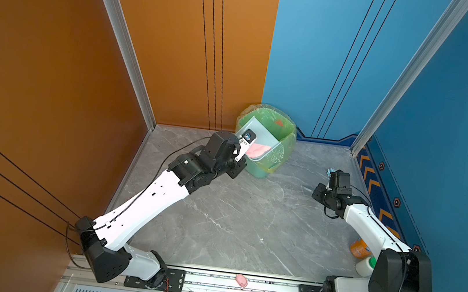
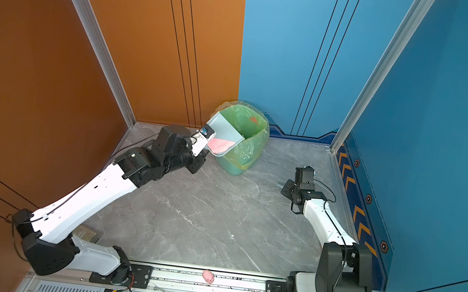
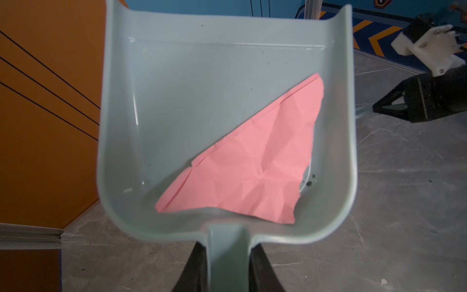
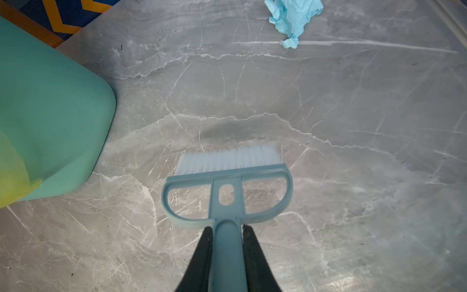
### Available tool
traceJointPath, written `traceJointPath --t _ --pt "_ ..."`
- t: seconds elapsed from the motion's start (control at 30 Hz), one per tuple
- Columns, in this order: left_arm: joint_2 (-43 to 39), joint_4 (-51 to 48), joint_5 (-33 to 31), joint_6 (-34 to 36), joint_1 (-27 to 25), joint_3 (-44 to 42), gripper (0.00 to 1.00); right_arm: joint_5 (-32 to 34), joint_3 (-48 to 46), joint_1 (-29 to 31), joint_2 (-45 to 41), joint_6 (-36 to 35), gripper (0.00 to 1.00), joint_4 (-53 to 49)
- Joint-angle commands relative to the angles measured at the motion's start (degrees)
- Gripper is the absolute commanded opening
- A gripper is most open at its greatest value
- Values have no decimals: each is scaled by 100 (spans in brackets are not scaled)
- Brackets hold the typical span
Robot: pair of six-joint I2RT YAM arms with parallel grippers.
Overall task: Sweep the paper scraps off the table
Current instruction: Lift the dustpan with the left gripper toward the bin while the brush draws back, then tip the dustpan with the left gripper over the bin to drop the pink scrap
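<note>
- Your left pincer (image 3: 228,252) is closed on the dustpan (image 3: 177,88) handle; the pink scrap (image 3: 252,164) lies flat inside, at the bin (image 1: 254,169) rim, and may cling.
- Your right pincer (image 4: 227,230) clamps the brush (image 4: 227,174); the blue scrap (image 4: 293,17) near the right edge of the tabletop (image 4: 353,151) could skid off.

Robot lab cell: 2 arms (image 1: 144,202) on an aluminium rail (image 1: 270,287), painted wall panels (image 1: 39,68) around.
</note>
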Motion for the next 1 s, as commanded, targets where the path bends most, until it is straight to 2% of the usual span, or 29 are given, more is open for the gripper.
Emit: traceJointPath --t 0.0,0.1,0.3,0.7,0.83,0.97 --pt "327 -109 -34 298 264 496 0 -74 -118 67 -11 53 0 81" --pt "724 -61 -83 563 473 899 0 -78 -156 80 -45 67 0 86" --pt "1781 23 -985 1534 632 2005 0 -28 -131 80 -144 15 0 -27" --pt "3702 128 -1702 4000 735 4104 0 102 -139 80 -446 -4 0 -274" --pt "4078 167 -1987 4930 731 4454 0 152 -139 62 -560 -11 0 -348" --pt "4205 363 -2123 5387 721 4472 0 150 -112 54 -639 -25 0 -409"
